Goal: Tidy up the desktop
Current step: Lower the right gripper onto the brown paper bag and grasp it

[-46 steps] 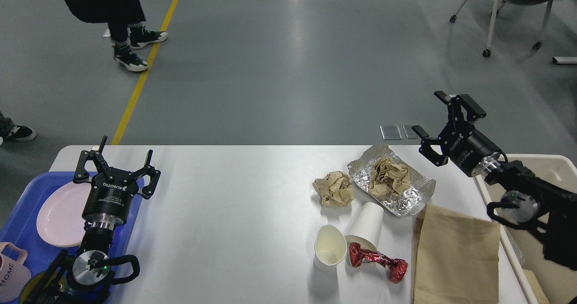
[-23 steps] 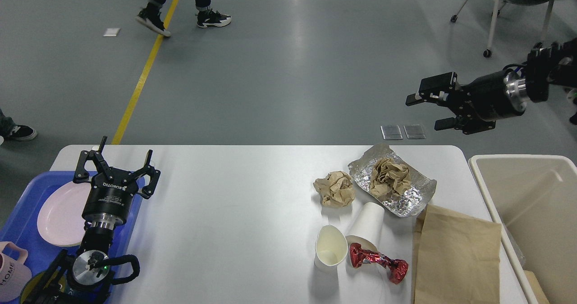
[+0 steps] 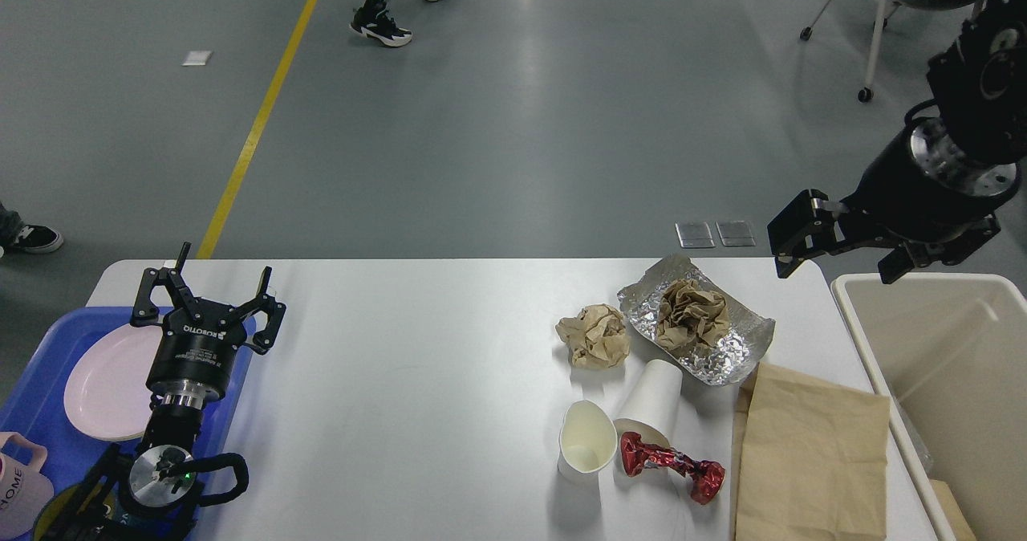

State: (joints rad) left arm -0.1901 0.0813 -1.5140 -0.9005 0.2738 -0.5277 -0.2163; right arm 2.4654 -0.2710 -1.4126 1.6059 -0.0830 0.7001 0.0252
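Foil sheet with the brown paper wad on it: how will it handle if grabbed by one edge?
The foil sheet looks thin and crinkled, so it would probably sag or bend rather than lift flat. The paper wad sits loose on it and may well roll off. Both look very light, so a push would likely slide them across the desktop.

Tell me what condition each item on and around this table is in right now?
left gripper: open, empty
right gripper: open, empty, raised near the bin
upright paper cup: standing
other paper cup: lying on its side
foil sheet: unfolded, holding crumpled paper
loose paper ball: crumpled
red wrapper: twisted
paper bag: flat
pink plate: empty
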